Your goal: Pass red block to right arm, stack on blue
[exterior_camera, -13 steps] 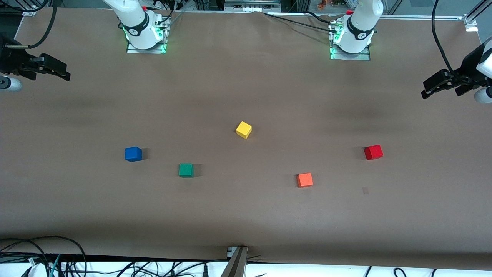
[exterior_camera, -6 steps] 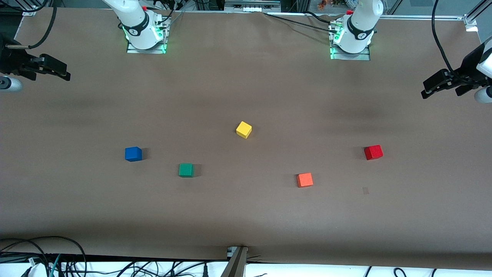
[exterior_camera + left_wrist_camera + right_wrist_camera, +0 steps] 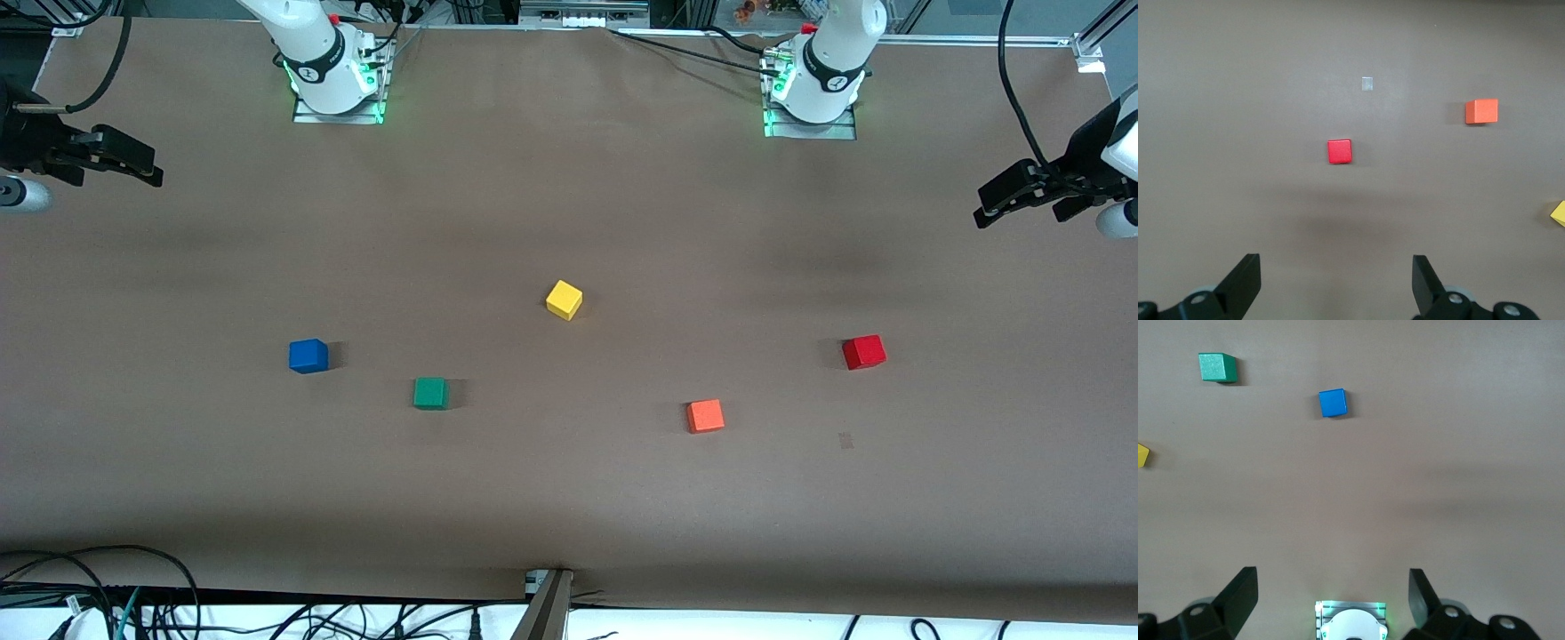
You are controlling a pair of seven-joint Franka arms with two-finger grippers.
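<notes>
The red block rests on the brown table toward the left arm's end. The blue cube rests toward the right arm's end. My left gripper hangs high over the table's edge at the left arm's end, open and empty. My right gripper hangs over the edge at the right arm's end, also open with nothing between its fingers. Neither gripper is close to any block.
A green cube lies beside the blue one, a yellow cube sits mid-table, and an orange cube lies beside the red block, nearer the front camera. A small grey mark is on the table. Cables run along the front edge.
</notes>
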